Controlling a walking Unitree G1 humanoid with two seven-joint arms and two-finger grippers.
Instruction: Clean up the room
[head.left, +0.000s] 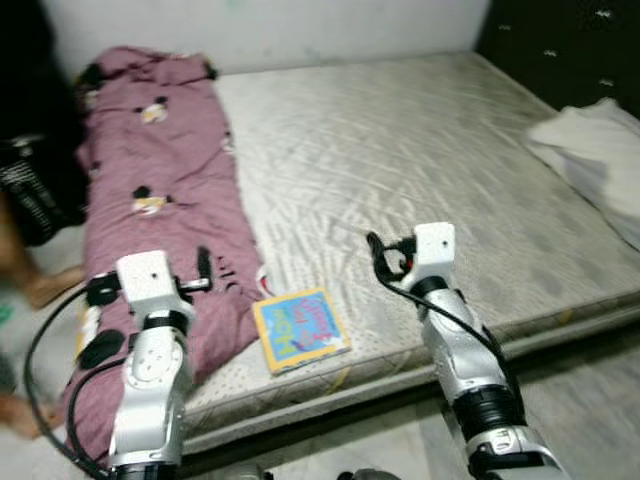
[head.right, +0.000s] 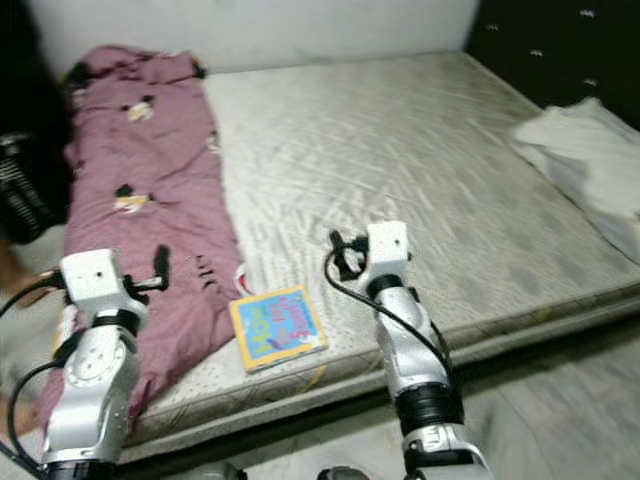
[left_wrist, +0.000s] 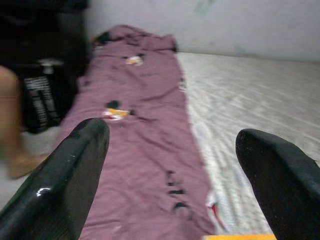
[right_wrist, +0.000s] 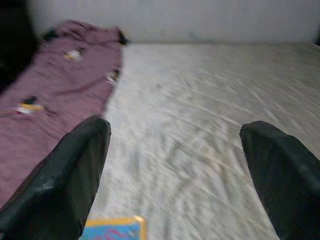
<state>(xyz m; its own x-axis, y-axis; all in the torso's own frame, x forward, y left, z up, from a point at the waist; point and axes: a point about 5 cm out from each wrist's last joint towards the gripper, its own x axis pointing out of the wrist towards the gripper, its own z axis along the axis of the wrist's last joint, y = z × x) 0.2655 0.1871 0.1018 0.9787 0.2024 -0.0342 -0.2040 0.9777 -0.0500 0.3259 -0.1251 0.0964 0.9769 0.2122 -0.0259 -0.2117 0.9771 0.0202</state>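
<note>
Hovering: left claw (left_wrist: 170, 165) wide, empty | right claw (right_wrist: 175, 170) wide, empty

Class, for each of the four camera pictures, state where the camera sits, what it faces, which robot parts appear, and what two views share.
Left and right eye views: head, looking down at the grey mattress; both silver arms show.
Left wrist view: along the open left gripper over the mauve patterned blanket.
Right wrist view: along the open right gripper over the mattress.
Both wrist views share the colourful square picture book.

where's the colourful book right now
The book lies flat near the front edge of the mattress, beside the purple blanket, between the two arms.
</note>
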